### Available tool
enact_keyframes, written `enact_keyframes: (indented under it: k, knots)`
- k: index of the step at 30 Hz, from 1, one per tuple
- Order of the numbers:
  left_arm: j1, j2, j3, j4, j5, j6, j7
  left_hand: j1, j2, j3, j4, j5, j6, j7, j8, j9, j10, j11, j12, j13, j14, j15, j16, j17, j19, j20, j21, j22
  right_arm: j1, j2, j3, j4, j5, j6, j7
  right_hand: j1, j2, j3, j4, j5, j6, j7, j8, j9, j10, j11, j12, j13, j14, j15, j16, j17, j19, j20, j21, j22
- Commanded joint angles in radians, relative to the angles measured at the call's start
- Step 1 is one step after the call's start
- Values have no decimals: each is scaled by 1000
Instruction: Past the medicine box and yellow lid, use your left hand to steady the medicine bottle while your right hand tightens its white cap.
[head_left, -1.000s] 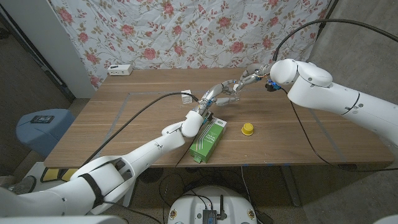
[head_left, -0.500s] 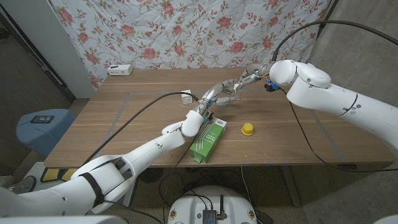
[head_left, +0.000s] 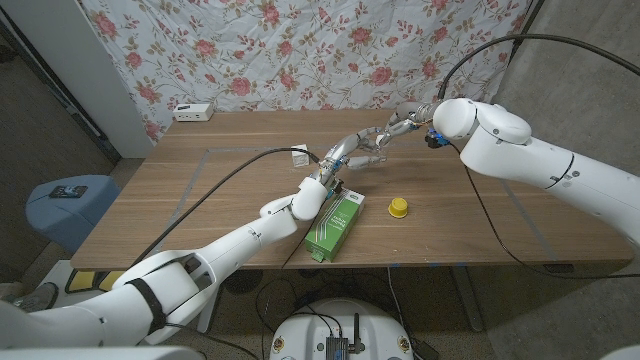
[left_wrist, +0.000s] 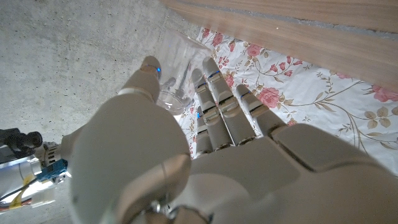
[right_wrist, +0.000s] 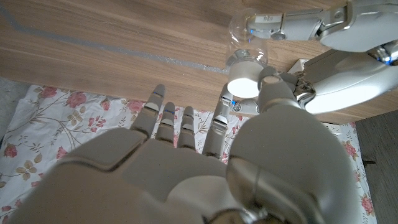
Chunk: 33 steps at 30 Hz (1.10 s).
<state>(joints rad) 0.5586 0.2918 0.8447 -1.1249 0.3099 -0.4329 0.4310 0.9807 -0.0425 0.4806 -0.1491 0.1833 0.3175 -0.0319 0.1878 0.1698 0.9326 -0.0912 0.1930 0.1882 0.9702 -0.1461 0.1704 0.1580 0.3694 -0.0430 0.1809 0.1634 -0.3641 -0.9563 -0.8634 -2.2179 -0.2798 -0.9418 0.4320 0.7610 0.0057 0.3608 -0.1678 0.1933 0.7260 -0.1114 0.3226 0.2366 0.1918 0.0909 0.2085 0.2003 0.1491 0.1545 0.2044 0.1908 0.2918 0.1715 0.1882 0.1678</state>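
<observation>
Little has moved since the earlier frames; both hands remain at the medicine bottle (right_wrist: 247, 37), which is held above the table (head_left: 200, 200) beyond the medicine box (head_left: 334, 225) and yellow lid (head_left: 398, 207). The bottle is gripped by the left hand (head_left: 345, 153), fingers wrapped around its clear body. The white cap (right_wrist: 244, 84) is touched by the right hand (head_left: 392, 131), fingers mostly spread; whether it is truly pinched cannot be told. A firmer pinch is probably needed before twisting, with the bottle kept upright.

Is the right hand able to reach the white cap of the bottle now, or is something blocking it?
Probably yes. The right hand is right at the white cap, its thumb beside it. The left hand holds the clear bottle lower down, leaving the cap free.
</observation>
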Motion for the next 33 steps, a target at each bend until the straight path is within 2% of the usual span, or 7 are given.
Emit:
enact_keyframes:
  k: [1, 6, 19, 33]
  knots:
    - [13, 7, -4, -22, 3, 15, 0, -3, 10, 5, 0, 5, 5, -3, -2, 6, 84, -80, 2, 2, 9, -60, 3, 3, -4, -119, 4, 3, -27, 3, 18, -3, 5, 1, -34, 8, 1, 5, 6, -5, 23, -2, 13, 2, 17, -1, 11, 1, 11, -4, 10, 3, 15, -1, 7, 2]
    - [18, 10, -6, -31, 4, 21, -1, -3, 10, 5, 0, 5, 6, -3, -1, 6, 85, -78, 2, 2, 9, -61, 3, 3, -4, -120, 4, 3, -42, 4, 29, -4, 12, 2, -54, 6, 2, 5, 9, -7, 46, -7, 21, 2, 32, -8, 14, 1, 21, -10, 13, 3, 23, -3, 9, 2]
    - [23, 14, -8, -44, 7, 24, -3, -2, 10, 5, -1, 5, 6, -2, -2, 6, 85, -78, 3, 2, 7, -61, 2, 2, -4, -119, 4, 3, -71, 4, 46, -12, 36, -16, -97, -15, 4, -5, 21, -11, 117, 10, 45, 1, 65, -15, 18, 0, 45, -20, 19, 5, 39, -13, 10, 2]
    - [34, 24, -13, -67, 10, 34, -5, -4, 11, 5, 1, 5, 9, -4, -1, 6, 83, -79, 2, 2, 9, -59, 3, 3, -4, -118, 4, 3, -87, 7, 54, -13, 56, -12, -143, -45, -6, -20, 32, -16, 137, 26, 51, 0, 83, -14, 18, 0, 62, -25, 23, 7, 54, -18, 12, 3]
